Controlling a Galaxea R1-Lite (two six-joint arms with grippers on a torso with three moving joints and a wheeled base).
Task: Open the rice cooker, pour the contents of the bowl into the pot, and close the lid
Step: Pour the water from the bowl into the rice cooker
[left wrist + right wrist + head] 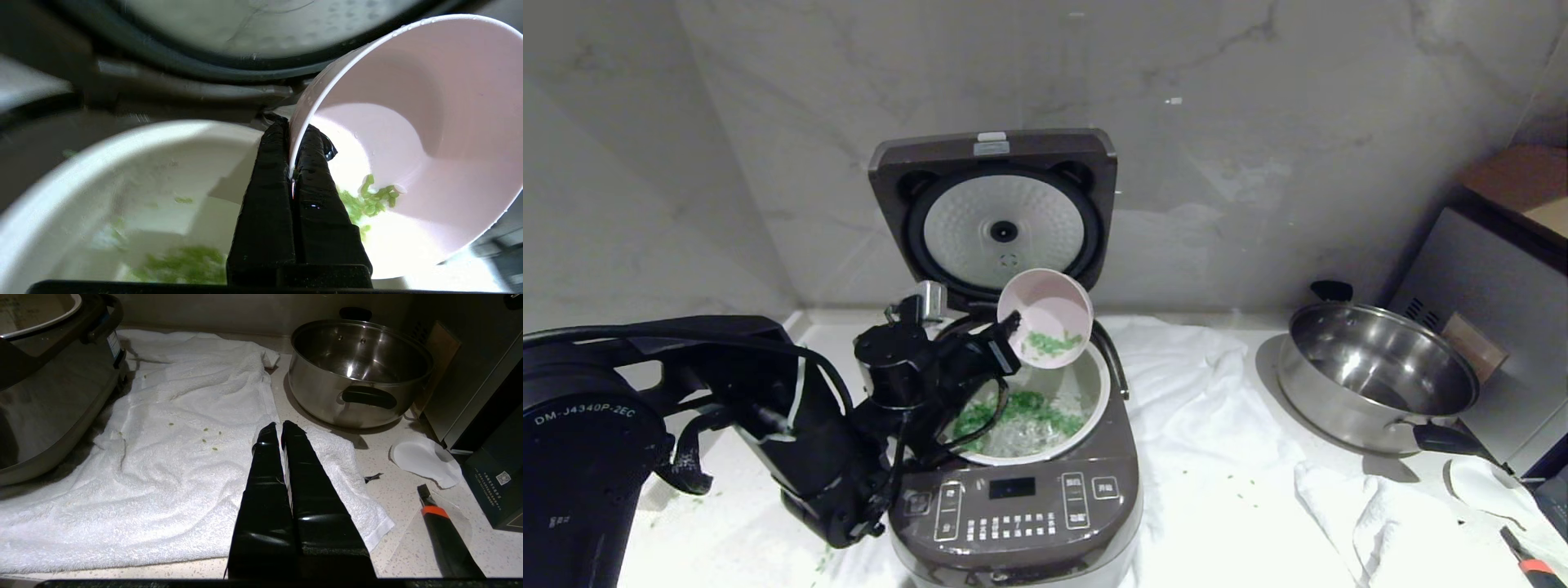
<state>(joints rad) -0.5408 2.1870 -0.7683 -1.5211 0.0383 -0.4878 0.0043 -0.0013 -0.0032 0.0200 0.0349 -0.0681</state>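
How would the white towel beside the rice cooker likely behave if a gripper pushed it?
The white towel already lies in folds and wrinkles, so it would probably bunch rather than slide whole. It looks soft and floppy, likely draping if lifted. The green bits on it might scatter.

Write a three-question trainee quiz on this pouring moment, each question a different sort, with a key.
1. True or false: the lid of the rice cooker stands open.
2. Where does the left tool grip the bowl? A) on the rim B) under the base C) it does not touch it
3. Fill in: some of the green contents remain in the tilted bowl, while the rest lie in the ____.

Key: 1 true; 2 A; 3 pot. The right tool sits shut and idle over the white towel, near the steel pan.
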